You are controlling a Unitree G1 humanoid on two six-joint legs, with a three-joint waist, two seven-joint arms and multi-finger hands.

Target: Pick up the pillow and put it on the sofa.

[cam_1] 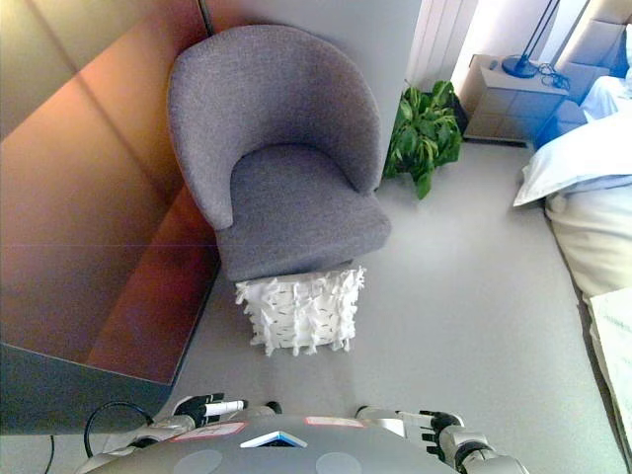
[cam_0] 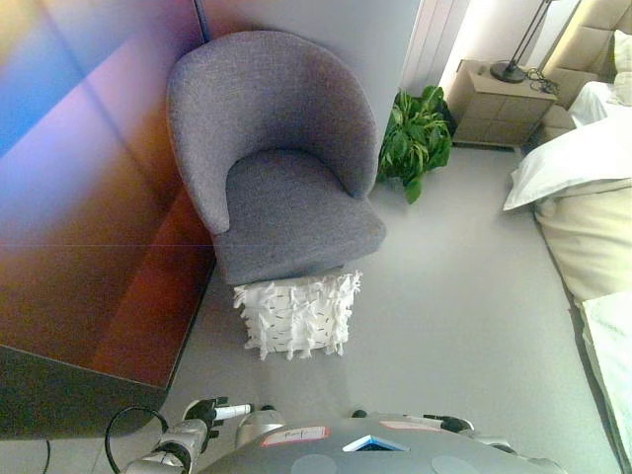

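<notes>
At the bottom edge of both views, low and close to the robot, the left hand (cam_1: 205, 407) shows at lower left with its white-tipped fingers stretched out loosely, holding nothing, and the right hand (cam_1: 435, 431) shows at lower right, its fingers likewise relaxed and empty. Ahead of both hands, well apart from them on the grey floor (cam_0: 454, 296), the white tufted pillow (cam_0: 296, 314) stands upright on its edge, leaning against the front of the grey armchair (cam_0: 281, 158), just under the seat's front edge. The armchair sits in a corner, with a dark glossy panel (cam_0: 89, 227) along its left side and a pale wall behind it. To the right of the chair a green leafy plant (cam_0: 415, 138) stands on the floor, and beyond it a beige nightstand (cam_0: 499, 104) carries the base of a lamp (cam_0: 510, 71). A bed with white pillows and pale bedding (cam_0: 583, 197) runs along the right edge.
</notes>
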